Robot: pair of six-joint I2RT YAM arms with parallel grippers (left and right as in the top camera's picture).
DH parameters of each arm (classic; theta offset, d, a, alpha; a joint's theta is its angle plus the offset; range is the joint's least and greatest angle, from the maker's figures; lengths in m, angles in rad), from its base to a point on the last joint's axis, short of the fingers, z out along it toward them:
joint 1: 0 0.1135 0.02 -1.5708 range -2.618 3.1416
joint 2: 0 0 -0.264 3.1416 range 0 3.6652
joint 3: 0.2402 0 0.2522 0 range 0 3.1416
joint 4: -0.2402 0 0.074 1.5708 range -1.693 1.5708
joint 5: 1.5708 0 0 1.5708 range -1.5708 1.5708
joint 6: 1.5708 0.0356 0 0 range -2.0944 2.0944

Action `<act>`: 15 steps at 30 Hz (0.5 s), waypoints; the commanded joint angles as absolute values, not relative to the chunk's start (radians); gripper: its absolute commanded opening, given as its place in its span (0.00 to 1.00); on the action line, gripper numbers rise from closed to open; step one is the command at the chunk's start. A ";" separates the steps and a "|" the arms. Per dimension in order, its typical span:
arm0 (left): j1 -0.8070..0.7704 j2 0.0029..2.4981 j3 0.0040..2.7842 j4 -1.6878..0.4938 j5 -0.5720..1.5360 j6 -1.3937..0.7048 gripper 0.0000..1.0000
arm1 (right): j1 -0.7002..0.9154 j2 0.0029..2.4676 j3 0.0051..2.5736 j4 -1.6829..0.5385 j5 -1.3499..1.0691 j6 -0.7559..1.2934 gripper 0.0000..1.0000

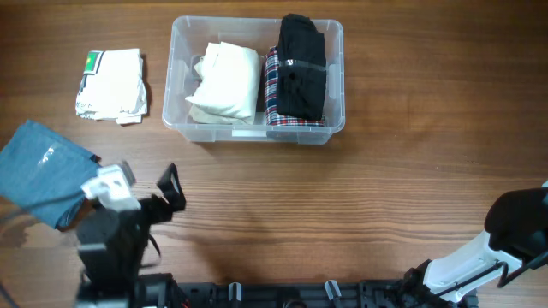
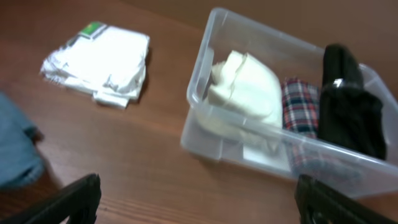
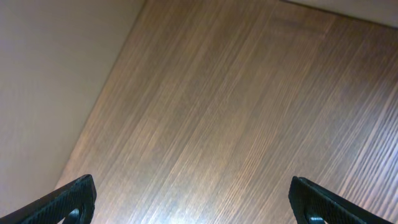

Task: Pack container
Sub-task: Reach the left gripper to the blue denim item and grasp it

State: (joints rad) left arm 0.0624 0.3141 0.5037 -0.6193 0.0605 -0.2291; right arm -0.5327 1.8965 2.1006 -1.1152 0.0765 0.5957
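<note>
Clear container [image 1: 178, 79] at the far centre of the worktop [image 1: 411, 197], holding a cream garment [image 1: 227, 81] beside a plaid garment [image 1: 273, 81] under a black garment [image 1: 301, 68]; white garment [image 1: 111, 84] to its left; left claw [image 2: 196, 186] and right claw [image 3: 191, 186] both spread apart, gripping nothing

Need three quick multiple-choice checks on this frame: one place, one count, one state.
1. Where is the black garment?
A. in the tub
B. on the table left of it
C. held by an arm

2. How many garments lie outside the tub?
A. one
B. two
C. four

3. The left fingers are:
A. shut on cloth
B. shut on the rim
C. open, empty

Key:
1 A, it lies inside the tub walls.
2 B, a white garment and a blue garment lie on the table.
3 C, they are wide apart with nothing between them.
</note>
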 commanded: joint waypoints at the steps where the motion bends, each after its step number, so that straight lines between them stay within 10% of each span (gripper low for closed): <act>1: 0.070 0.661 0.870 -0.849 0.017 -0.216 1.00 | -0.532 1.908 2.100 -1.115 0.066 0.579 1.00; 10: 0.088 1.261 1.117 -0.899 0.083 -0.222 1.00 | -0.532 1.908 2.100 -1.114 0.066 0.579 1.00; 15: 0.397 1.453 1.117 -0.872 -0.069 -0.525 1.00 | -0.532 1.908 2.100 -1.115 0.066 0.579 1.00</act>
State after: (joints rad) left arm 0.2363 1.3865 1.1080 -0.8940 0.0051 -0.3721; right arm -0.5327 1.8965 2.1006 -1.1152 0.0704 0.5957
